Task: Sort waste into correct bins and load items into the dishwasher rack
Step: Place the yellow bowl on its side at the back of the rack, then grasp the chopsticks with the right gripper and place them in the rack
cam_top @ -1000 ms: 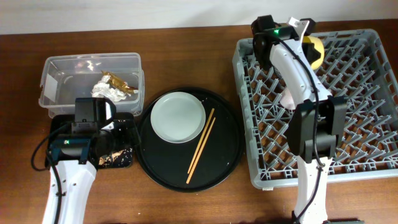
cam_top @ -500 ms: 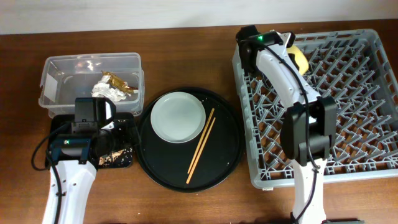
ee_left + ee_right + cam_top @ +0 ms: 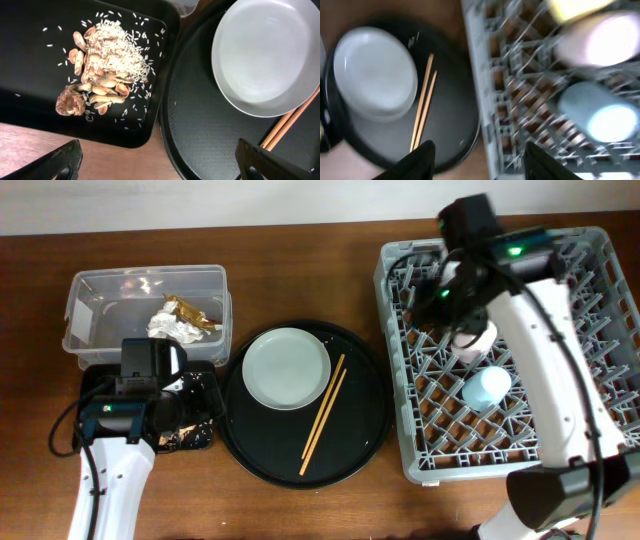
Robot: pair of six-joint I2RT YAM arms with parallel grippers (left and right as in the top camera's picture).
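Note:
The grey dishwasher rack [image 3: 560, 430] holds a light blue cup [image 3: 487, 388] and a pink cup [image 3: 476, 341]. My right gripper [image 3: 443, 292] hangs over the rack's left part, open and empty [image 3: 480, 165]. The right wrist view is blurred; it shows a yellow bowl [image 3: 575, 5], the pink cup [image 3: 600, 32] and the blue cup [image 3: 597, 112]. A pale plate [image 3: 287, 368] and chopsticks [image 3: 323, 413] lie on the round black tray [image 3: 360, 440]. My left gripper [image 3: 190, 408] is open [image 3: 160, 167] above the shallow black tray [image 3: 30, 75], near food scraps [image 3: 102, 65].
The clear tub [image 3: 100, 305] at the back left holds crumpled paper [image 3: 168, 328] and a gold foil wrapper [image 3: 192, 311]. The round tray's rim [image 3: 167, 120] lies right beside the shallow tray. Bare wooden table [image 3: 300, 260] shows behind the trays.
My right gripper has swung from the rack's back middle toward its left part and its jaws have opened. The two cups now show. The left arm has not moved.

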